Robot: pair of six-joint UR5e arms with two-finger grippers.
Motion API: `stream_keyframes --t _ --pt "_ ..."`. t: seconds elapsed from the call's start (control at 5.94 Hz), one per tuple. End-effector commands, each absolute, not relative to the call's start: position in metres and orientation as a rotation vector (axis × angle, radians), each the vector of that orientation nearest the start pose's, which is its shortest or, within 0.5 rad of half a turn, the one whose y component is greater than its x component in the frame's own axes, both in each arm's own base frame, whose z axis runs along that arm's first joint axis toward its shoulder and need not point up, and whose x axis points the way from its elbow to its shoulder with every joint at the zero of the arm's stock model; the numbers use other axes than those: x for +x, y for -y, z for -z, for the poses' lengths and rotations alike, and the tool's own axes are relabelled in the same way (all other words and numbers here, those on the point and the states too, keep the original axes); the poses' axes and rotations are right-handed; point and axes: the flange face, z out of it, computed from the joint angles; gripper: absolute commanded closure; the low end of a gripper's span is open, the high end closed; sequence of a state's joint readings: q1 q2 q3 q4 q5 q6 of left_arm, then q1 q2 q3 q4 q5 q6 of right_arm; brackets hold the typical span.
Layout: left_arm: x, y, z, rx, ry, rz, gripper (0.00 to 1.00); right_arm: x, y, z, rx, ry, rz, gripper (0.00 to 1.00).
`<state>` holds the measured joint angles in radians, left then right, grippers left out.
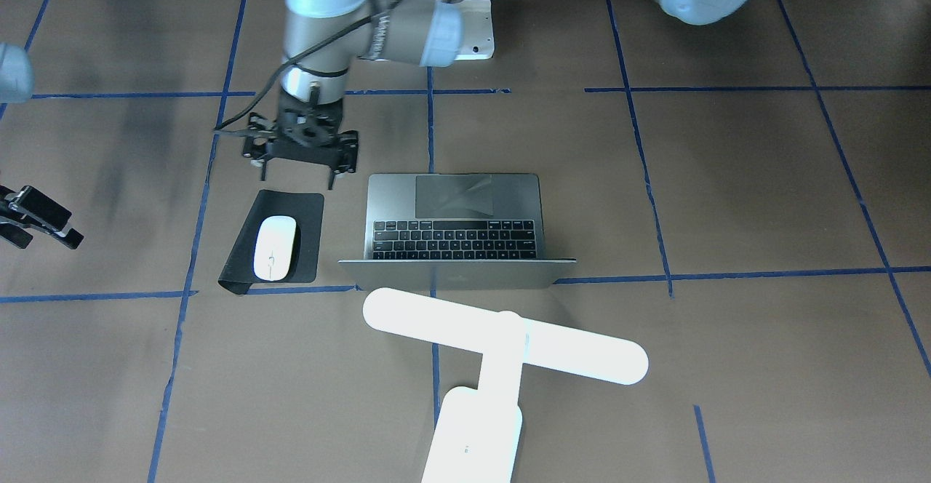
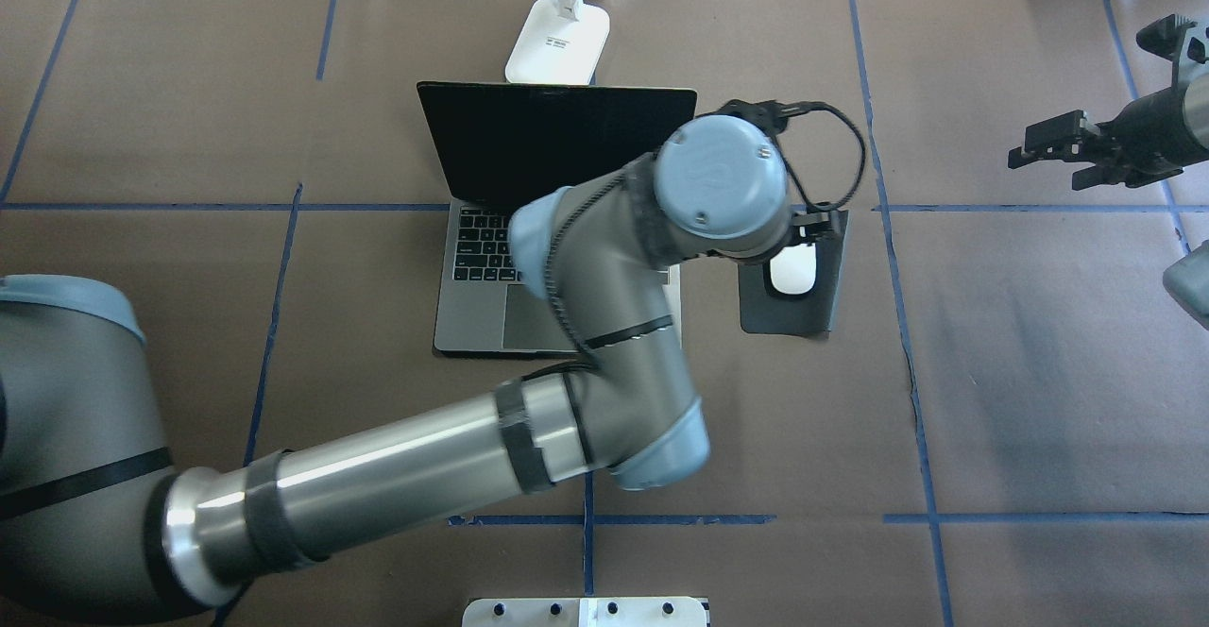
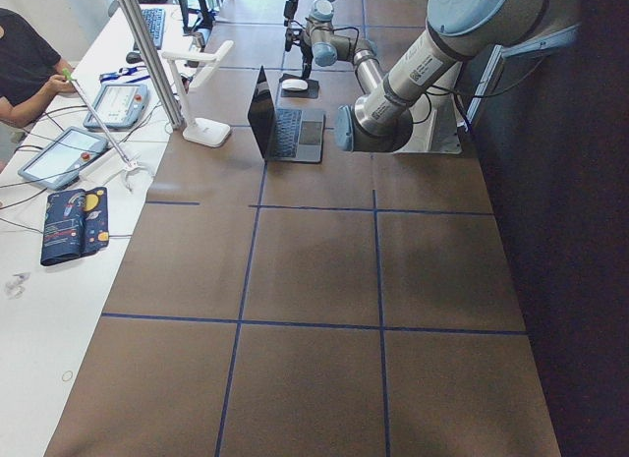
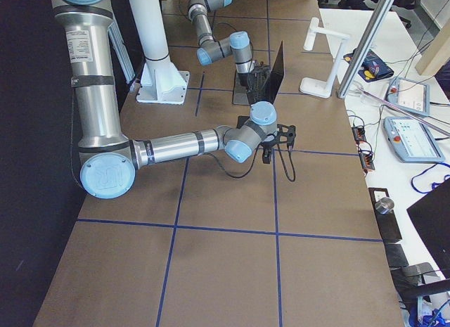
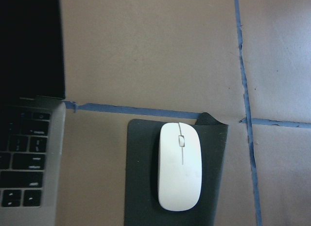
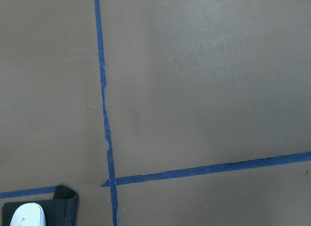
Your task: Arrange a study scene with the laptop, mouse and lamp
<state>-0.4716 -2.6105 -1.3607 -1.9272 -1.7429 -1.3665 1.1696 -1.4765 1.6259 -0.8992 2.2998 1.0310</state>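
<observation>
The laptop [image 1: 454, 214] stands open in the middle of the table, its dark screen [image 2: 548, 136] facing the robot. The white mouse [image 1: 274, 247] lies on a black mouse pad [image 1: 302, 210] on the laptop's right; both show in the left wrist view, the mouse [image 5: 180, 165] on the pad [image 5: 141, 187]. The white lamp [image 1: 502, 337] stands behind the laptop, its bar over the lid. My left gripper [image 1: 298, 172] hangs open and empty above the pad's near edge, apart from the mouse. My right gripper [image 1: 36, 222] is open and empty, far off to the right.
The pad's far corner [image 1: 233, 283] curls up. The white robot pedestal [image 1: 476, 32] is bolted at the near table edge. Blue tape lines cross the brown table. An operators' desk with tablets [image 3: 74, 152] runs along the far side.
</observation>
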Motion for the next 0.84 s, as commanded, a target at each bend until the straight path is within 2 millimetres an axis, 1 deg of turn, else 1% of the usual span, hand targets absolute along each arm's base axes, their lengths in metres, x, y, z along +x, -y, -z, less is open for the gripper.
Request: stream_keyframes --t 0.0,0.17,0.34,0.51,0.67 --pt "0.545 0.434 -0.105 0.305 -1.167 0.067 0.0 -0.123 0.535 -0.511 0.144 1.047 -0.271 0.0" --pt "0.521 0.443 -0.138 0.307 -1.142 0.049 0.0 -0.101 0.536 -0.514 0.146 1.058 -0.28 0.0" --pt "0.491 0.467 -0.168 0.278 -1.116 0.061 0.0 -0.068 0.54 -0.534 0.167 1.059 -0.24 0.0" --pt "0.467 0.481 -0.202 0.261 -1.086 0.07 0.0 -0.05 0.542 -0.552 0.183 1.017 -0.174 0.0" --pt "0.434 0.48 -0.237 0.331 -1.034 -0.019 0.0 -0.034 0.545 -0.569 0.147 0.946 -0.128 0.0"
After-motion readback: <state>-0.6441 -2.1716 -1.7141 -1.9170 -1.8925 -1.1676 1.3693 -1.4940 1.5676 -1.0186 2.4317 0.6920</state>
